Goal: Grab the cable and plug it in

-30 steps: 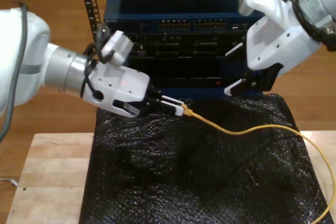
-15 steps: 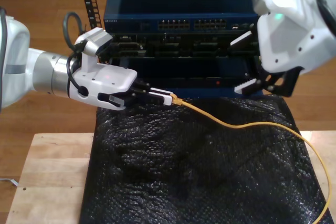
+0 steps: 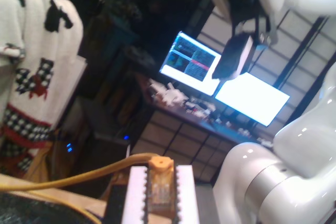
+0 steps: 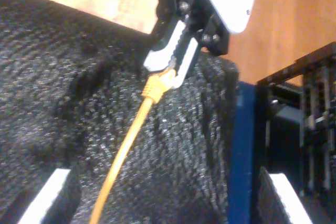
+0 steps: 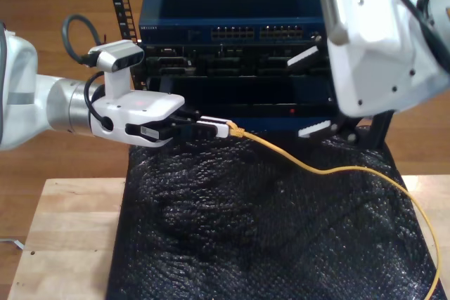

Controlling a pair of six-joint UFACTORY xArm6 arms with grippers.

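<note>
The yellow-orange cable (image 5: 323, 171) trails across the black mat to the exterior view's right edge. Its plug end (image 5: 237, 132) is pinched in my first gripper (image 5: 223, 128), which reaches in from the exterior view's left, held level just above the mat's far edge. In the first wrist view the plug (image 3: 160, 187) sits between the white pads (image 3: 135, 195). My second gripper (image 5: 309, 93) hangs open at the exterior view's right, in front of the rack. The second wrist view looks at the cable (image 4: 126, 150) and the first gripper (image 4: 170, 61), with its own fingertips (image 4: 44, 195) wide apart.
A blue network switch rack (image 5: 232, 33) with rows of ports stands behind the mat. The black bubble-wrap mat (image 5: 246, 230) covers a wooden table (image 5: 63, 237). Wooden floor lies around the rack. The second arm's large white body (image 5: 380, 47) hangs over the rack's side at the exterior view's right.
My first gripper has lifted and levelled out with the plug, pulling back towards the exterior view's left. The second arm has swung upward and looms larger; its jaws stayed open.
</note>
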